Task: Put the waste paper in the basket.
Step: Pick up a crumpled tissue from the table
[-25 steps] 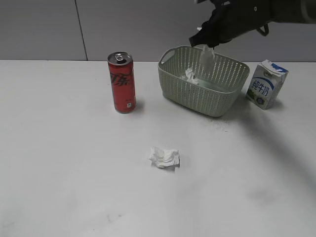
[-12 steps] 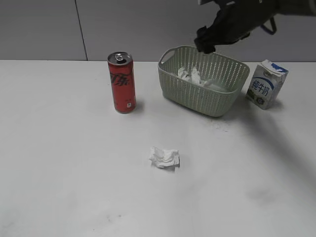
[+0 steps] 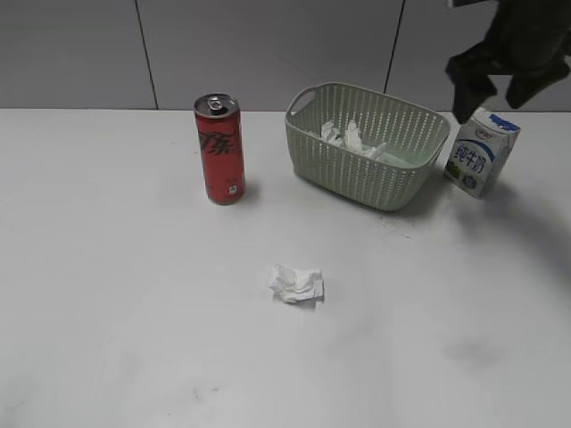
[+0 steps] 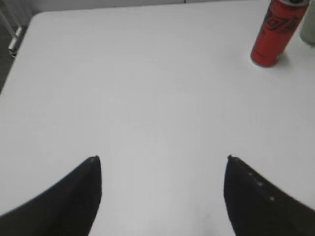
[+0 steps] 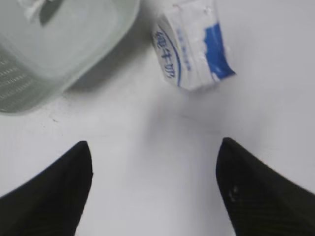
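Note:
The pale green basket (image 3: 366,145) stands at the back of the table, with white waste paper (image 3: 350,138) lying inside it. One more crumpled wad of waste paper (image 3: 297,283) lies on the table in front, near the middle. My right gripper (image 3: 495,94) is open and empty, raised above the milk carton to the right of the basket; its wrist view shows the basket's corner (image 5: 59,44) at upper left. My left gripper (image 4: 161,158) is open and empty over bare table and does not show in the exterior view.
A red can (image 3: 220,149) stands left of the basket and shows in the left wrist view (image 4: 276,30). A white-and-blue milk carton (image 3: 482,152) stands right of the basket, seen below my right gripper (image 5: 153,142) as well (image 5: 192,49).
The paper wad has dropped from my right gripper into the basket. The right gripper has then moved right, from above the basket to above the milk carton.

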You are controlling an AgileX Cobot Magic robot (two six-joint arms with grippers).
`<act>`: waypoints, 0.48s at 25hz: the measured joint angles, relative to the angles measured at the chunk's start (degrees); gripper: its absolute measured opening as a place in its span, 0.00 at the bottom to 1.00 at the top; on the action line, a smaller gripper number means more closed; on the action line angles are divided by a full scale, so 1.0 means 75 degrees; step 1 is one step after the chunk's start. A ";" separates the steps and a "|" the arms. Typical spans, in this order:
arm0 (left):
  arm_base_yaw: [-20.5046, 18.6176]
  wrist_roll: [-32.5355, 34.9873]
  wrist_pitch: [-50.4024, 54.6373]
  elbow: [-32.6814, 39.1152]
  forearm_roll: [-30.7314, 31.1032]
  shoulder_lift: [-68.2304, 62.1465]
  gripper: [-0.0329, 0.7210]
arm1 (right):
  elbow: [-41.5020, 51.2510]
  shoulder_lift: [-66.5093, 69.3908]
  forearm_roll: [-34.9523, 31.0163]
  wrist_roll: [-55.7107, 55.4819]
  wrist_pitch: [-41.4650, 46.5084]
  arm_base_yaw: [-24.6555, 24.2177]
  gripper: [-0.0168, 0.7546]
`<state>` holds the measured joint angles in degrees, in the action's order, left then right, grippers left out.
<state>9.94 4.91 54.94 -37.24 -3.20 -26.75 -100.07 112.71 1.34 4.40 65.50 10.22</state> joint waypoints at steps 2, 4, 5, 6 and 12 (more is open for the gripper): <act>0.0000 0.0237 -0.0237 -0.0232 -0.0418 -0.0932 0.80 | 0.0010 -0.0184 -0.0028 0.0168 0.0228 -0.0325 0.79; 0.0000 0.0720 -0.0418 -0.0575 -0.0909 -0.1976 0.80 | 0.0128 -0.0494 -0.0083 0.0358 0.0280 -0.0644 0.79; 0.0000 0.1003 -0.0446 -0.0788 -0.1136 -0.2492 0.80 | 0.0203 -0.0673 -0.0109 0.0415 0.0285 -0.0827 0.79; 0.0009 0.1380 -0.0445 -0.0974 -0.1413 -0.2920 0.80 | 0.0307 -0.0828 -0.0119 0.0505 0.0288 -0.1016 0.79; 0.1125 0.2293 -0.0433 -0.2561 -0.1647 -0.5712 0.80 | 0.1306 -0.2184 -0.0179 0.0753 0.0301 -0.1795 0.79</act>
<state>18.38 22.10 51.69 -56.45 -15.55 -69.59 -90.28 96.33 0.00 10.05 67.75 -3.24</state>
